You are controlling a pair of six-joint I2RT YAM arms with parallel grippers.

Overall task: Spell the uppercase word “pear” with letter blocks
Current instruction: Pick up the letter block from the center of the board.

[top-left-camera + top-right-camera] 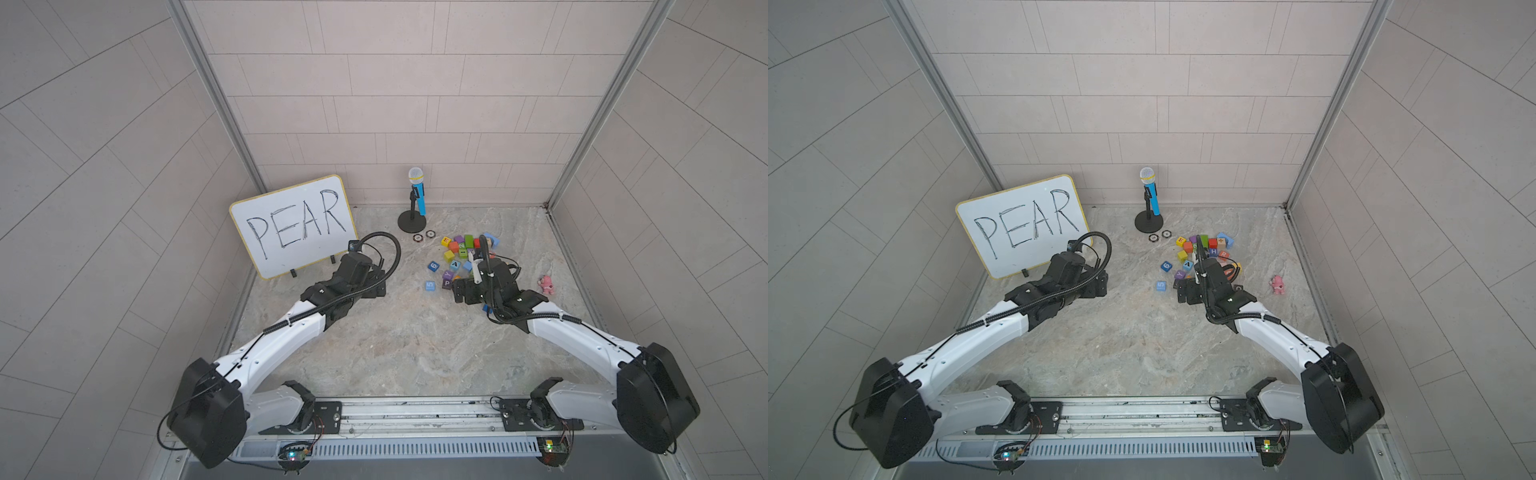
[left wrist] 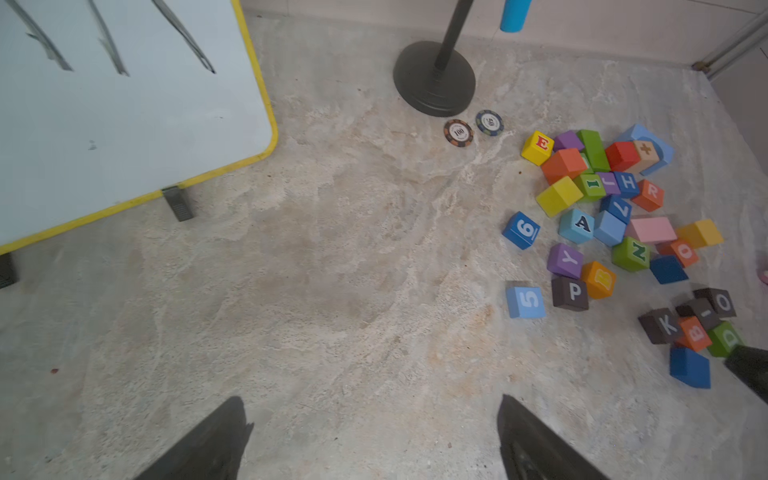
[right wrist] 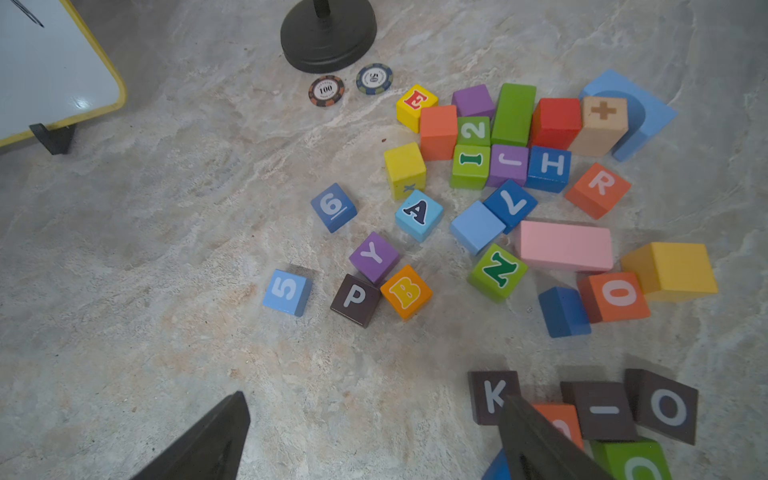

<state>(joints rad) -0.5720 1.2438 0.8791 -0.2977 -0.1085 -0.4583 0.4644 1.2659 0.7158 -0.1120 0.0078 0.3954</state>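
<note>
The letter blocks lie in a loose pile right of centre. The dark purple P (image 3: 355, 299) sits at the pile's near left edge, and the blue A (image 3: 419, 214) a little beyond it. The yellow E (image 3: 415, 104) is at the far left corner of the pile, and the orange-red R (image 3: 598, 189) on its right side. My right gripper (image 3: 374, 397) hovers open just short of the P (image 1: 447, 283), holding nothing; one finger crosses in front of a dark K block (image 3: 490, 395). My left gripper (image 2: 372, 399) is open and empty over bare floor, left of the pile.
A whiteboard reading PEAR (image 1: 293, 224) leans at the back left. A blue microphone on a round stand (image 1: 415, 199) and two poker chips (image 1: 424, 236) stand behind the pile. Blue cubes 5 (image 3: 286, 291) and 6 (image 3: 332, 206), a long pink block (image 3: 565, 245) and a pink toy (image 1: 546, 284) lie nearby.
</note>
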